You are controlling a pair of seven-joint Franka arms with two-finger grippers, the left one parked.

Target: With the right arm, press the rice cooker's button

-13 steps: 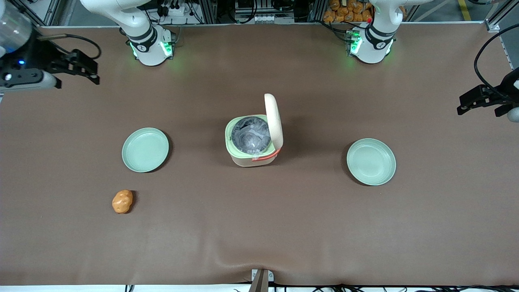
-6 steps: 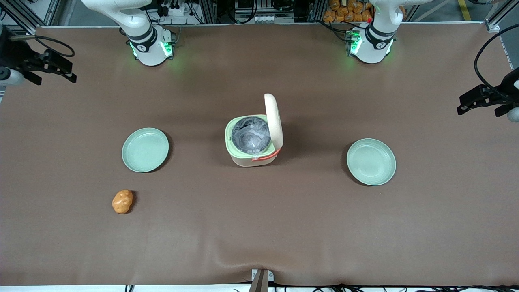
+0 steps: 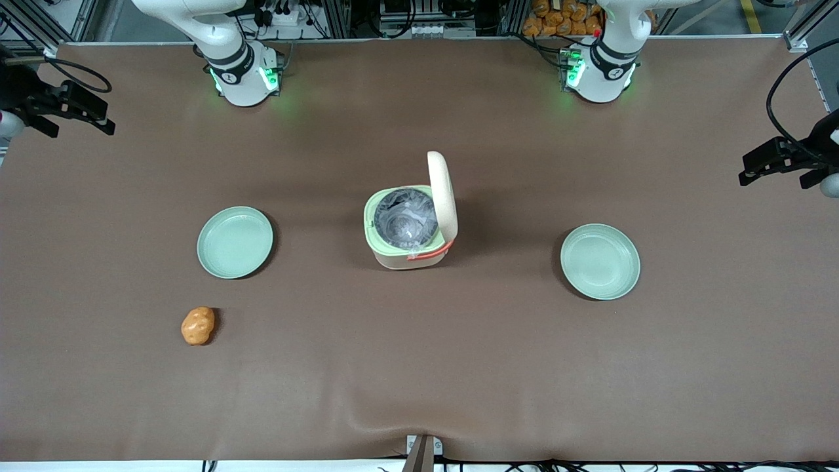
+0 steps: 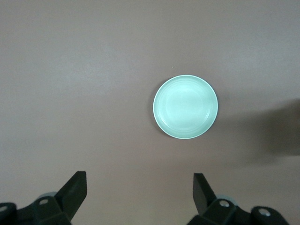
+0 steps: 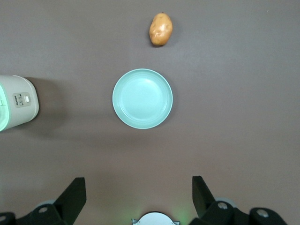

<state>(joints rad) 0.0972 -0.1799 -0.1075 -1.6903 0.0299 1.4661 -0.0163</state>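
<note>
Our gripper (image 3: pixel 98 118) hangs spread, empty, well apart from the rice cooker (image 3: pixel 409 226); its lid stands open, so pressing seems done.

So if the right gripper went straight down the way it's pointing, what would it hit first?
Most likely bare table, close beside the green plate. The gripper, jaws open, hangs at the working arm's end, well away from the rice cooker; depth is uncertain.

Right arm: white base (image 3: pixel 239 72) at upper left of the front view.
Pincer (image 3: pixel 82 108): far upper-left edge, fingers (image 5: pixel 72 197) spread wide.
</note>
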